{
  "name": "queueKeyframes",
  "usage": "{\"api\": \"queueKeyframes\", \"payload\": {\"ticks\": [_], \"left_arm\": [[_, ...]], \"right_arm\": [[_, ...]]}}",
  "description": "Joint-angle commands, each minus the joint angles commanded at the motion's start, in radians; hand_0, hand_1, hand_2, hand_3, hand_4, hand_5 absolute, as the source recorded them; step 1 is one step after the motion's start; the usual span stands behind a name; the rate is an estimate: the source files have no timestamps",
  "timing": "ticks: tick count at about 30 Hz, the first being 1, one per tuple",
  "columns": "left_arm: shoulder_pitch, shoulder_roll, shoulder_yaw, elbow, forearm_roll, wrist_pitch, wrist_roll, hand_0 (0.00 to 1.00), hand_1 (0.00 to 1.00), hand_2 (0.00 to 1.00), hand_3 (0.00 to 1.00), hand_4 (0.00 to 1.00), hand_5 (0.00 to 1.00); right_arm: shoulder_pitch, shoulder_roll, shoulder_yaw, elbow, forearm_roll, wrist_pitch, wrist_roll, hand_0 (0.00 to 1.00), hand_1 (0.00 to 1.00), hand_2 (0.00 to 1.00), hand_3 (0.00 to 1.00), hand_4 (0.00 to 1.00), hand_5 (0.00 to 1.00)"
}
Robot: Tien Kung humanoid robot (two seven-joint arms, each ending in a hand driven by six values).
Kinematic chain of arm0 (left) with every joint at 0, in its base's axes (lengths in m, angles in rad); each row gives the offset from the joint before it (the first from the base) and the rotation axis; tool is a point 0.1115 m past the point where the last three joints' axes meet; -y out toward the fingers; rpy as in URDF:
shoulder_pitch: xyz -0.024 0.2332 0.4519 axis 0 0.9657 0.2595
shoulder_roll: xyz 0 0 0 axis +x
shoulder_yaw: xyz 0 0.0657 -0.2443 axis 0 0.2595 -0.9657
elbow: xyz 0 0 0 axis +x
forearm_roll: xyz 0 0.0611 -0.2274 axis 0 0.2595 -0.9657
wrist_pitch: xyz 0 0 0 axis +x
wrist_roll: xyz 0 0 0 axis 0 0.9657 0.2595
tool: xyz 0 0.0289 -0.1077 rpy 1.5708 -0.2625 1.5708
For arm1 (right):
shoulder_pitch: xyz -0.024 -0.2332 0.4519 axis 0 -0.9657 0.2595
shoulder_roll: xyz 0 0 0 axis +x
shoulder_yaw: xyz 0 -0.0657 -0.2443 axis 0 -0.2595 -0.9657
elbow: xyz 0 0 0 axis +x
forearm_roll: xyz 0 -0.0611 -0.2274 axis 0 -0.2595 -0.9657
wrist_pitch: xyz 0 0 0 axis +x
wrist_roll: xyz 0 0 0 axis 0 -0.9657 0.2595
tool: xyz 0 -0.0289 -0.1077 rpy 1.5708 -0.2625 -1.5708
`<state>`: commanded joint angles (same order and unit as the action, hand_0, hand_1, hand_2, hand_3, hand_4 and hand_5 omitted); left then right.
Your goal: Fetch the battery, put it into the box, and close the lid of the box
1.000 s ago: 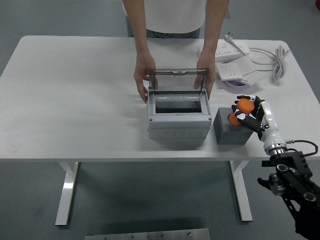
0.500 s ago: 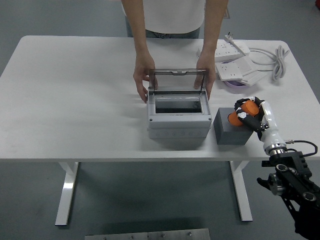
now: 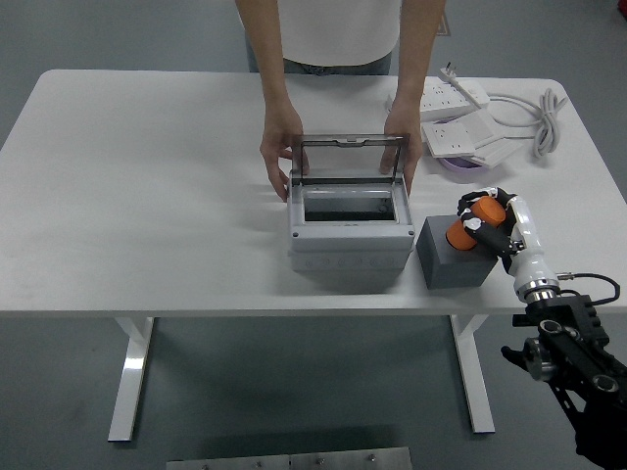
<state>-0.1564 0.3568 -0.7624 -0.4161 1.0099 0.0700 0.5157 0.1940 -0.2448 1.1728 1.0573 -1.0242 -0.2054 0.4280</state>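
Observation:
An orange battery [image 3: 487, 209] lies in my right hand [image 3: 485, 219], whose fingers are curled around it just above a dark grey block [image 3: 453, 264]. The battery's lower end rests on that block under the hand. To the left sits the grey box [image 3: 351, 227], its clear lid [image 3: 344, 157] raised upright. A person at the far side holds the box and lid with both hands [image 3: 280, 149]. My left hand is out of sight.
White power strips [image 3: 456, 108] and a coiled cable [image 3: 542, 122] lie at the back right, with a purple-rimmed dish [image 3: 460, 163] under them. The table's near edge [image 3: 245, 311] runs just in front of the box and block.
My right hand has closed around the battery and shifted slightly. The grey block has slid a little toward the near edge. The person's hands have stayed on the box.

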Motion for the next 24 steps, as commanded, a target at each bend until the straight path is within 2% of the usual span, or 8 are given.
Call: {"api": "queueKeyframes", "payload": {"ticks": [1, 6, 7, 14, 18, 24], "left_arm": [[0.000, 0.000, -0.001, 0.000, 0.002, 0.000, 0.001, 0.632, 0.698, 0.573, 0.541, 0.500, 0.002], [0.000, -0.001, -0.006, -0.001, 0.011, -0.002, 0.004, 0.632, 0.698, 0.573, 0.541, 0.500, 0.002], [0.000, -0.001, -0.007, -0.001, 0.012, -0.002, 0.004, 0.632, 0.698, 0.573, 0.541, 0.500, 0.002], [-0.001, 0.000, -0.013, -0.001, 0.025, -0.004, 0.006, 0.632, 0.698, 0.573, 0.541, 0.500, 0.002], [-0.002, 0.001, -0.015, -0.001, 0.029, -0.005, 0.007, 0.632, 0.698, 0.573, 0.541, 0.500, 0.002], [0.002, 0.002, -0.017, -0.002, 0.030, -0.006, 0.010, 0.632, 0.698, 0.573, 0.541, 0.500, 0.002]], "right_arm": [[0.001, -0.001, 0.001, 0.003, 0.003, 0.000, 0.000, 0.399, 0.378, 0.371, 0.346, 0.520, 0.002], [0.009, -0.005, 0.002, 0.012, 0.013, -0.002, 0.001, 0.399, 0.378, 0.371, 0.346, 0.520, 0.002], [0.012, -0.006, 0.002, 0.013, 0.015, -0.003, 0.001, 0.373, 0.357, 0.340, 0.331, 0.428, 0.002], [0.036, -0.019, 0.007, 0.028, 0.001, -0.014, -0.006, 0.349, 0.345, 0.328, 0.329, 0.401, 0.002], [0.052, -0.033, 0.020, 0.060, -0.071, -0.023, -0.041, 0.349, 0.345, 0.328, 0.329, 0.401, 0.002], [0.086, -0.067, 0.055, 0.142, -0.236, -0.018, -0.131, 0.356, 0.345, 0.330, 0.329, 0.382, 0.002]]}}
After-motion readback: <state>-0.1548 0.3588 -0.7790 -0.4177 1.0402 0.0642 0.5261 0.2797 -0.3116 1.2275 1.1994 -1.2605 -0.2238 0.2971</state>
